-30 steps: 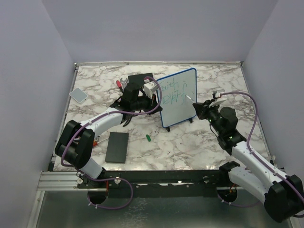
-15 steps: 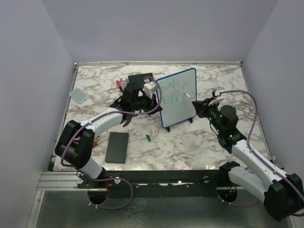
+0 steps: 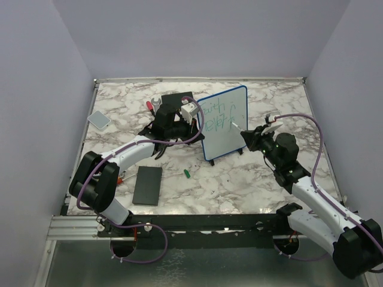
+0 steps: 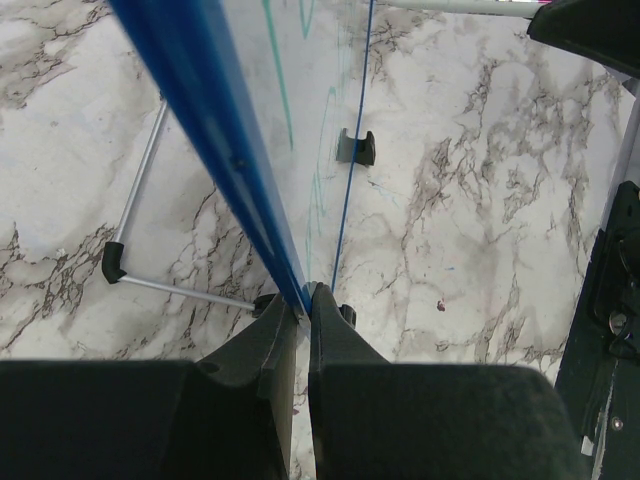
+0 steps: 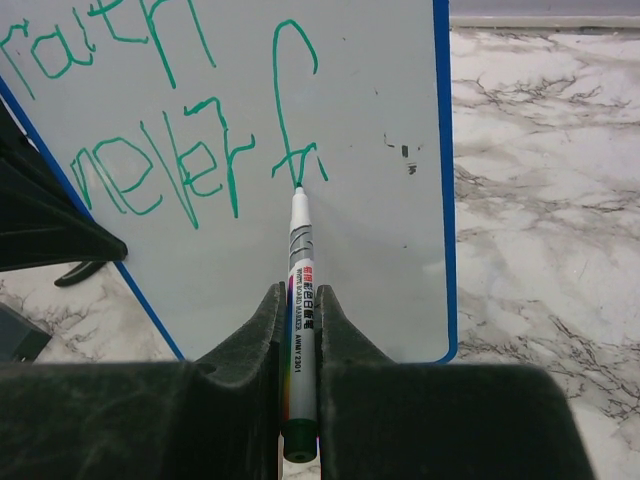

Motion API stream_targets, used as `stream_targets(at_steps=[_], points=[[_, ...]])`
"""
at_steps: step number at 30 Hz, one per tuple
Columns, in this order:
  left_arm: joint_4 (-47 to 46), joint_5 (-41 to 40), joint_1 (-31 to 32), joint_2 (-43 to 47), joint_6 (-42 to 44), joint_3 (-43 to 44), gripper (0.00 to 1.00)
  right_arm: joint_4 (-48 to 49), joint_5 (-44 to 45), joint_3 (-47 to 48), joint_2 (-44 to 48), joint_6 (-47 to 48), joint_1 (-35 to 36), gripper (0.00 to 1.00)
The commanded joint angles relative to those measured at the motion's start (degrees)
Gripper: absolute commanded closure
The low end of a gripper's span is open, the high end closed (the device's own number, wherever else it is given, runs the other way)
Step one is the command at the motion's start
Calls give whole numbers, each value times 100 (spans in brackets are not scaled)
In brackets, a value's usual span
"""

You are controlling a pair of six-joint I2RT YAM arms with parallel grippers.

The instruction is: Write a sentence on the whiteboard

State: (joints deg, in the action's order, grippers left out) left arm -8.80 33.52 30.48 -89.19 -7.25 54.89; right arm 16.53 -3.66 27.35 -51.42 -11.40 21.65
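The whiteboard (image 3: 220,136) stood upright toward the far edge of the bench (image 3: 239,179), straight ahead of the right end effector (image 5: 300,296). That end effector gripped a marker (image 5: 299,250) whose tip touched the second line of the sentence (image 5: 190,160). The left end effector (image 4: 301,300) pinched the board's frame.

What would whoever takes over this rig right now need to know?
Left gripper: fingers shut on the blue frame of the whiteboard, which stands upright mid-table.
Right gripper: fingers shut on the marker, tip touching the board face.
Done: the sentence has a top line and, below it, "never f" in green.
Left: finish the word at the tip and probably more words, then lift the marker.
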Motion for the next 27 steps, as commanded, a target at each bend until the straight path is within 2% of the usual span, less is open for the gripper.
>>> stream_targets(at_steps=[1, 10, 27], points=[[484, -205, 34, -141, 206, -5, 100, -330, 198, -131, 39, -120, -16, 99], [484, -206, 29, -152, 212, -5, 100, -227, 591, -6, 29, -62, -15, 99], [484, -203, 33, -155, 208, 4, 100, 169, 498, 453, -195, 165, -14, 99]])
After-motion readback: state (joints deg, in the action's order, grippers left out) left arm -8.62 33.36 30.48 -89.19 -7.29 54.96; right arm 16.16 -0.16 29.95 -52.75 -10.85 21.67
